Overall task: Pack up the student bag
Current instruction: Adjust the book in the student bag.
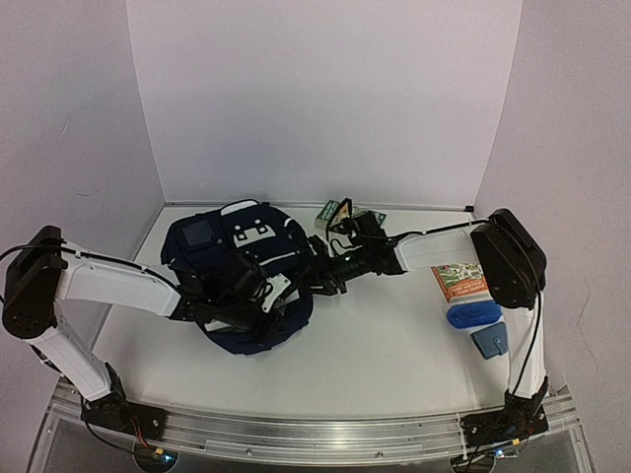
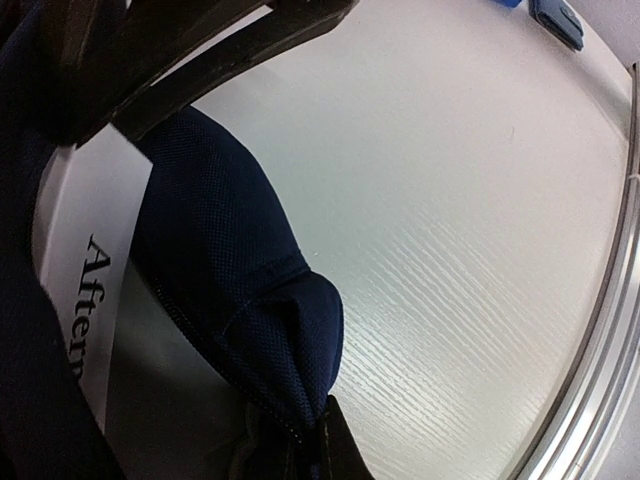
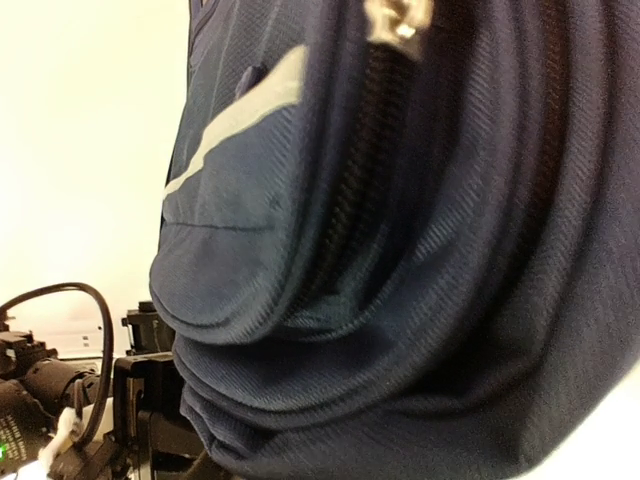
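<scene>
The student bag [image 1: 232, 246], a navy backpack with white markings, lies slumped on the left-centre of the white table [image 1: 394, 365], its white patch and a small dark square panel facing up toward the back wall.

The left end effector [image 1: 261, 296] sits over the bag's near edge, its jaws clenched. Its wrist view shows navy mesh folded right under the fingers, with cloth pinched between them. In the same view a white printed sheet [image 2: 95, 300] with black lettering lies against the fabric.

The right end effector [image 1: 315, 273] reaches in from the right and meets the bag's right edge. Its wrist view is filled with folds of navy cloth, a dark zip [image 3: 350, 200] running down them and a metal zip pull [image 3: 398, 18] at the top. Whether these jaws are released or grasping cannot be told.

Behind the right arm a green book lies near the back wall. Well apart on the right side of the table lie a red-and-white book [image 1: 459, 281], a blue pouch [image 1: 473, 314] just in front of it, and a smaller grey-blue item [image 1: 490, 341] nearest the edge.
</scene>
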### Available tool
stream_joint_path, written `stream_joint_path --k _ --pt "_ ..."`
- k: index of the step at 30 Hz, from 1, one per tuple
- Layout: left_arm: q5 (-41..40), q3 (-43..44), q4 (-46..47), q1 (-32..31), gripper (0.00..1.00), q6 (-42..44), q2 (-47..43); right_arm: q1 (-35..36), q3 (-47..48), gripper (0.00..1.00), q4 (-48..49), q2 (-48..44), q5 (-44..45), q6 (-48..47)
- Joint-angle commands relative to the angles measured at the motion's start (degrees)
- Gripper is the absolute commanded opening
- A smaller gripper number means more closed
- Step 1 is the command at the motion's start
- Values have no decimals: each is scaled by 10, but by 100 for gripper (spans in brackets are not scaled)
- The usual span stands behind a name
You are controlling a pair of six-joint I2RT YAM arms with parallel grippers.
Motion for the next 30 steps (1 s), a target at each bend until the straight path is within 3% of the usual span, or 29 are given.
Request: stream_joint_path --k 1,13,24,30 --pt "44 44 52 -28 1 46 5 32 41 30 35 23 28 14" --pt "-40 56 164 -104 10 230 18 51 31 24 35 91 53 48" --pt "-61 51 200 -126 11 356 5 82 29 19 47 32 21 104" --pt "-141 43 250 -142 11 411 10 88 -3 17 6 71 38 29"
